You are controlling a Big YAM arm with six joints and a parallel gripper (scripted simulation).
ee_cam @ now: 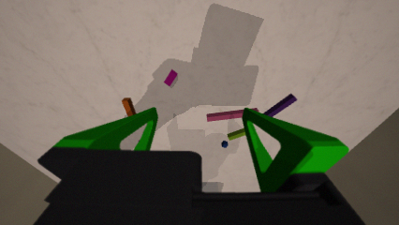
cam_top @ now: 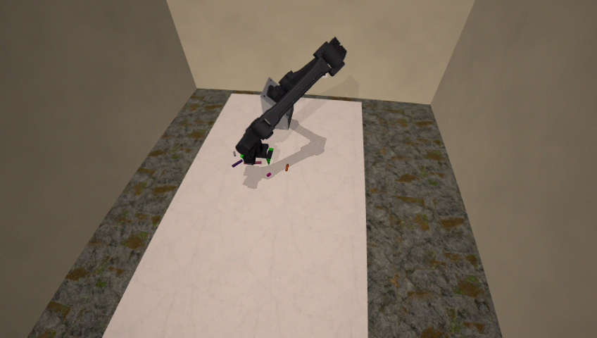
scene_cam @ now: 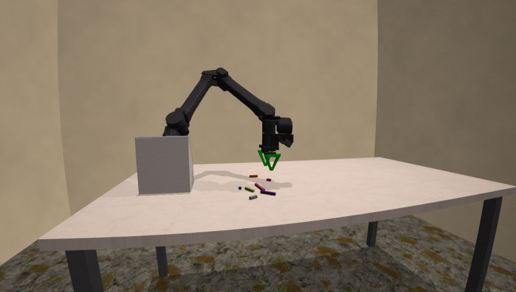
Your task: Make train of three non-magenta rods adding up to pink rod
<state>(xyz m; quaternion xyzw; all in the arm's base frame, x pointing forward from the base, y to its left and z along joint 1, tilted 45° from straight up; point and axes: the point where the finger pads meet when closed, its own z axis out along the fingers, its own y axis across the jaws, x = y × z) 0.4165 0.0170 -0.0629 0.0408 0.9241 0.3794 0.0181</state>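
Note:
My gripper is open and empty, high above the rods. The pink rod lies flat, partly behind a finger in the wrist view. The purple rod lies slanted near its end. The lime rod and blue rod lie on the base side of the pink one, hidden by the arm in the top view. The grey rod is hidden in the wrist view. The orange rod lies apart.
The magenta rod lies apart, between the orange and pink rods but farther out. The grey arm base block stands on the table. The arm's shadow crosses several rods.

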